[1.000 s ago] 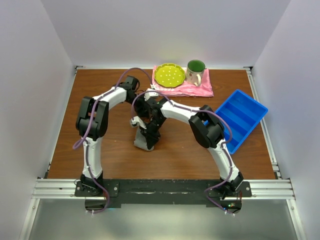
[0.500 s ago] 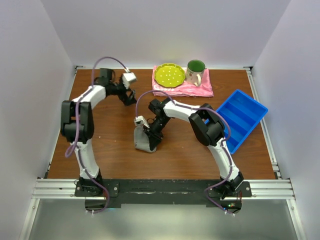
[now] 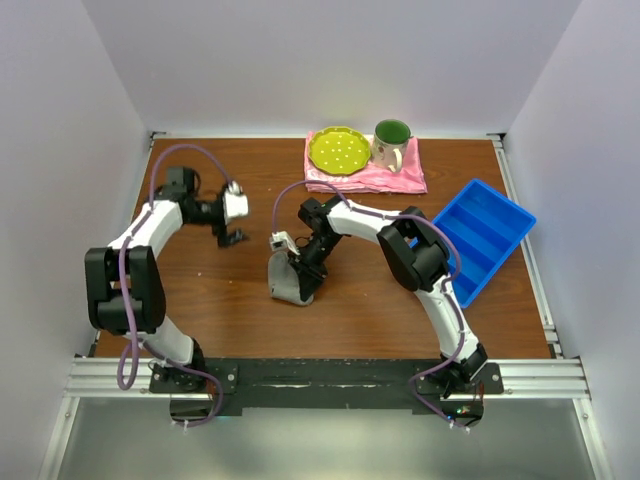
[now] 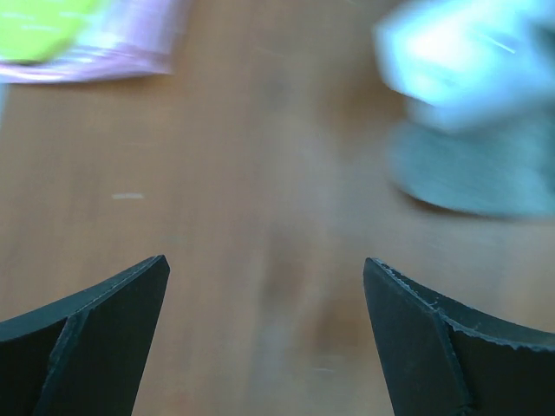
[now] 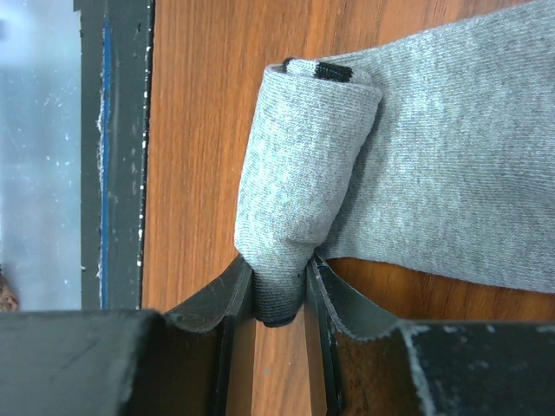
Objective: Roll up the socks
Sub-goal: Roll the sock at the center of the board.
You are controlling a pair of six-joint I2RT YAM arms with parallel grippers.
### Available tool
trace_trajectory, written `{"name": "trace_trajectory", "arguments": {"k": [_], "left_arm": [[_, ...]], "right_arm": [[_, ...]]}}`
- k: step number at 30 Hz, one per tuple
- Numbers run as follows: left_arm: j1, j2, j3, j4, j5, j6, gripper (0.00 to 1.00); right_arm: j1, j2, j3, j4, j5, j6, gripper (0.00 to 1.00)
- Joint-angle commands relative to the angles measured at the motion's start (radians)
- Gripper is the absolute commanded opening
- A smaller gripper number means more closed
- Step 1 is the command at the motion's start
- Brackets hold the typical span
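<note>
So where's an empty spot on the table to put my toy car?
The best bare patch is the front strip between the socks and the near rail. Another lies at the back left, between the left arm and the cloth. It's crowded mid-table, where the right hand pinches the socks, and by the tray.

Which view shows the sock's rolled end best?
The right wrist view: the grey sock fills it sharply, rolled end pinched in the right gripper. Top external shows it small; left wrist, only a blur.
</note>
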Motion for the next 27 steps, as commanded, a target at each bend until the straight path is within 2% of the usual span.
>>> {"name": "trace_trajectory", "arguments": {"k": [1,4,6,10,13,17,27], "left_arm": [[-0.012,-0.028,-0.118,-0.339,0.049,0.528,1.0],[-0.038,-0.034,-0.146,-0.387,0.032,0.622,1.0],[-0.08,-0.068,-0.187,-0.352,0.009,0.598,1.0],[-0.188,-0.154,-0.306,-0.162,-0.068,0.483,1.0],[-0.275,-0.209,-0.363,-0.095,-0.112,0.426,1.0],[-0.36,-0.22,-0.385,-0.059,-0.155,0.351,1.0],[-0.466,-0.185,-0.422,0.059,-0.234,0.19,0.96]], "right_arm": [[-0.006,0.048,0.019,-0.052,0.047,-0.006,0.0],[-0.007,0.049,0.027,-0.053,0.044,-0.008,0.0],[-0.009,0.051,0.03,-0.055,0.043,-0.002,0.0],[-0.015,0.061,0.045,-0.058,0.04,0.004,0.0],[-0.017,0.065,0.053,-0.058,0.04,0.007,0.0],[-0.015,0.065,0.059,-0.058,0.038,0.014,0.0],[-0.015,0.06,0.058,-0.05,0.043,0.018,0.0]]}}
